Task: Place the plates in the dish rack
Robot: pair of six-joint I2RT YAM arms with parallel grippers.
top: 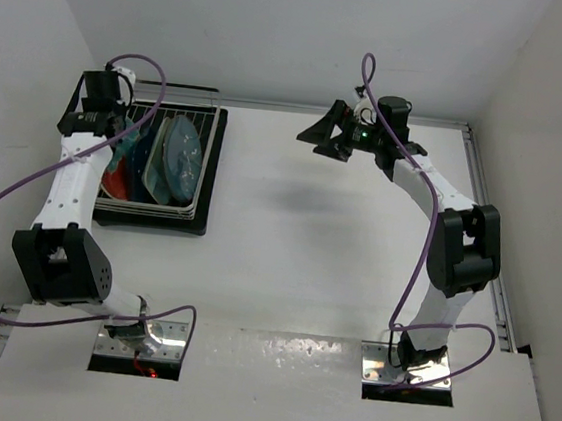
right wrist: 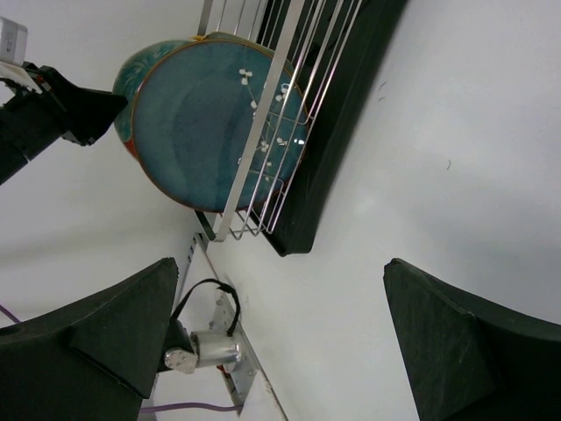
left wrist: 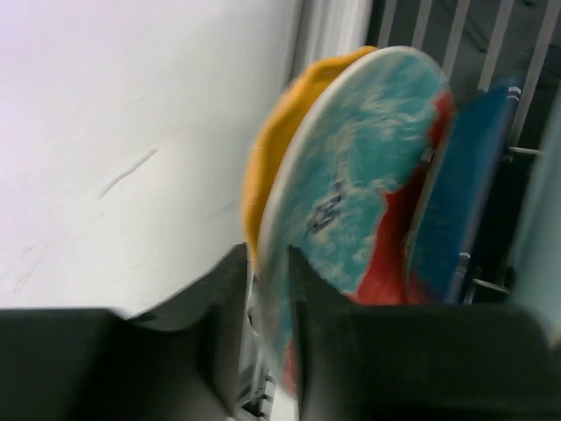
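Observation:
The dish rack stands at the far left on its black tray. Several plates stand upright in it. The dark teal round plate is nearest the rack's right side and also shows in the right wrist view. My left gripper is over the rack's left side, slightly open and opening around the rim of the red-rimmed plate with the teal floral centre. The yellow-orange plate stands behind it and the dark blue plate beside it. My right gripper is wide open and empty, above the bare table.
The rack's wire rails and black tray edge show in the right wrist view. White walls close in the table at the left, back and right. The arm bases sit at the near edge.

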